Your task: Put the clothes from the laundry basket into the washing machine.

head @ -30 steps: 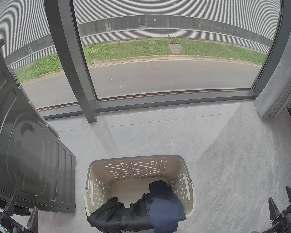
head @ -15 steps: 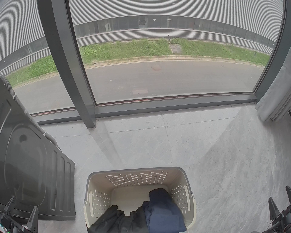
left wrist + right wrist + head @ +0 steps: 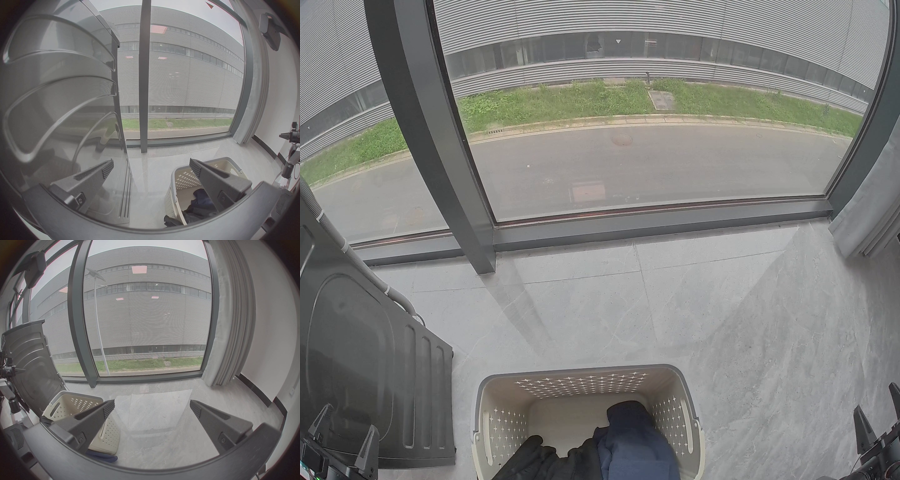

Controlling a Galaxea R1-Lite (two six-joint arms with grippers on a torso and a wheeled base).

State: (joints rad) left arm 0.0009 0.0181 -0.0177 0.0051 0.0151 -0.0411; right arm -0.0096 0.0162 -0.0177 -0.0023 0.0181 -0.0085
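1. Lower left: the washing machine (image 3: 369,375) shows a ribbed dark face with no door visible, so a carry could arrive at the wrong side.
2. Left claw (image 3: 345,432), released and empty, sits just beside the machine and may clip it.
3. Bottom centre: the laundry basket (image 3: 482,406) holds black and navy clothes (image 3: 634,440), overlapping; one may snag and drop.
4. Lower right: right claw (image 3: 876,415), released, empty.

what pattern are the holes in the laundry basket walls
Rows of small star-shaped cutouts in the cream walls of the laundry basket, clearest in the head view.
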